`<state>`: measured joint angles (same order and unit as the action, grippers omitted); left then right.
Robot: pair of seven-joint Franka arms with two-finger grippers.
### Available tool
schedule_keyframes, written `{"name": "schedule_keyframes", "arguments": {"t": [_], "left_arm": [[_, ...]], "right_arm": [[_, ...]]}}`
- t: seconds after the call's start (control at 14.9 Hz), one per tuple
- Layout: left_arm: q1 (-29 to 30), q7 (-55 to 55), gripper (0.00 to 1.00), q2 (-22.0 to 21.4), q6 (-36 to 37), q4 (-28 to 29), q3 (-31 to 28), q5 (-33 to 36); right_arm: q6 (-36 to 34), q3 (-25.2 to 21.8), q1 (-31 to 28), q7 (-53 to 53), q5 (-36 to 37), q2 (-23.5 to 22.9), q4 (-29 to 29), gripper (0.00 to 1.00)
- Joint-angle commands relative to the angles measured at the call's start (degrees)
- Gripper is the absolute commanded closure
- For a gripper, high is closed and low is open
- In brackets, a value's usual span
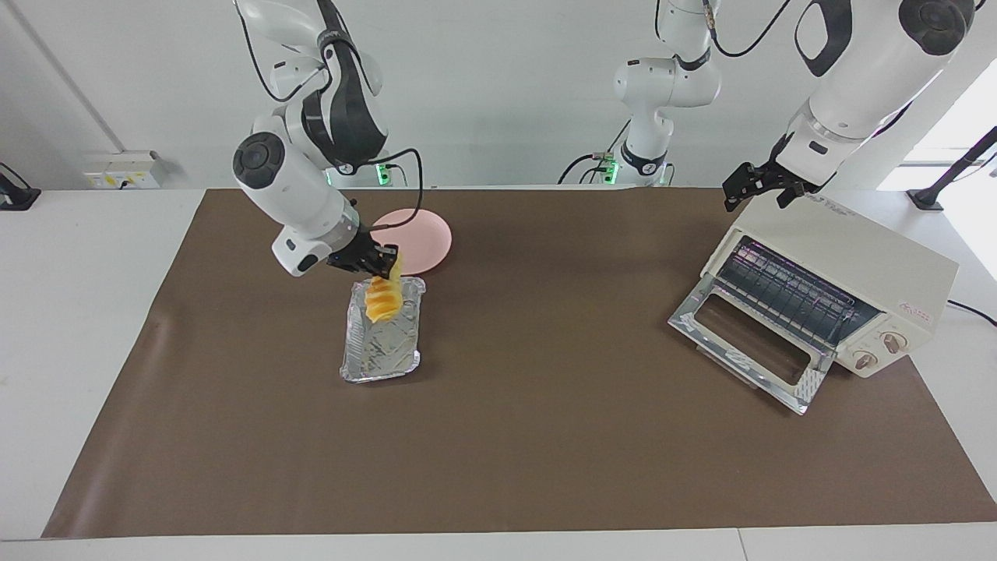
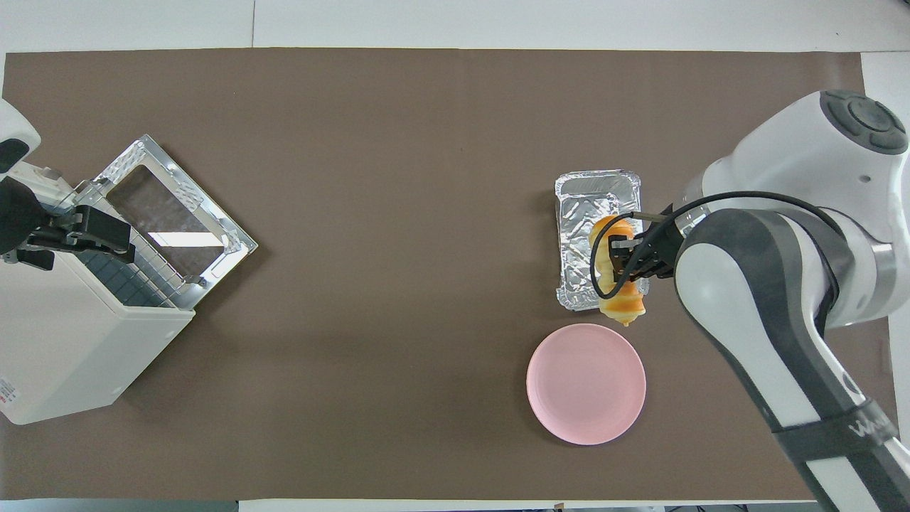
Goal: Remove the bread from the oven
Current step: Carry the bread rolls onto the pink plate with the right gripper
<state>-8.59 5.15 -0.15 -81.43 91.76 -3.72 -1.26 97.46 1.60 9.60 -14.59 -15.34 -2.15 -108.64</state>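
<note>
- Facing view: the right gripper (image 1: 379,267) is raised above the counter (image 1: 545,436), its jaws closed on the upper end of the bread (image 1: 381,300).
- The bread hangs down from those jaws, clear of the foil tray (image 1: 382,347), over the tray's end nearer to the robots.
- The foil tray sits on the brown mat below the jaws with nothing in it.
- The pink plate (image 1: 424,234) lies just beside the right jaws, nearer to the robots than the tray and partly hidden by the right arm.
- The oven (image 1: 849,280) stands well apart from the right jaws, toward the left arm's end of the counter, its glass door dropped open and its wire rack bare.
- The left gripper (image 1: 752,187) waits at the oven's top edge; its jaws stand wide open.

- Overhead view: the right gripper (image 2: 635,260) grips the bread (image 2: 617,284) across its middle.
- The bread covers the edge of the foil tray (image 2: 593,206) nearer to the robots, one tip pointing toward the pink plate (image 2: 586,384).
- The plate lies near those jaws, close to the tray but not touching it.
- The oven (image 2: 78,334) is well apart, with the left gripper (image 2: 92,231) over its open front; those jaws are wide apart here too.
</note>
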Motion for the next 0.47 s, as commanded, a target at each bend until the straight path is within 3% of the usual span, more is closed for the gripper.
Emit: {"name": "schedule_keyframes", "arguments": {"t": [0.0, 0.27, 0.4], "left_arm": [[0.0, -0.4, 0.00, -1.3, -1.0, 1.3, 0.2, 0.9], [0.0, -0.4, 0.00, -1.3, -1.0, 1.3, 0.1, 0.9], [0.0, -0.4, 0.00, -1.3, -1.0, 1.3, 0.2, 0.9]], "right_arm": [[0.1, 0.5, 0.3, -1.3, 0.9, 7.8, -11.0, 1.00], [9.6, 0.8, 5.6, 1.4, 0.4, 16.2, -28.4, 1.00], [13.6, 0.8, 8.3, 1.4, 0.2, 17.8, -33.8, 1.00]]}}
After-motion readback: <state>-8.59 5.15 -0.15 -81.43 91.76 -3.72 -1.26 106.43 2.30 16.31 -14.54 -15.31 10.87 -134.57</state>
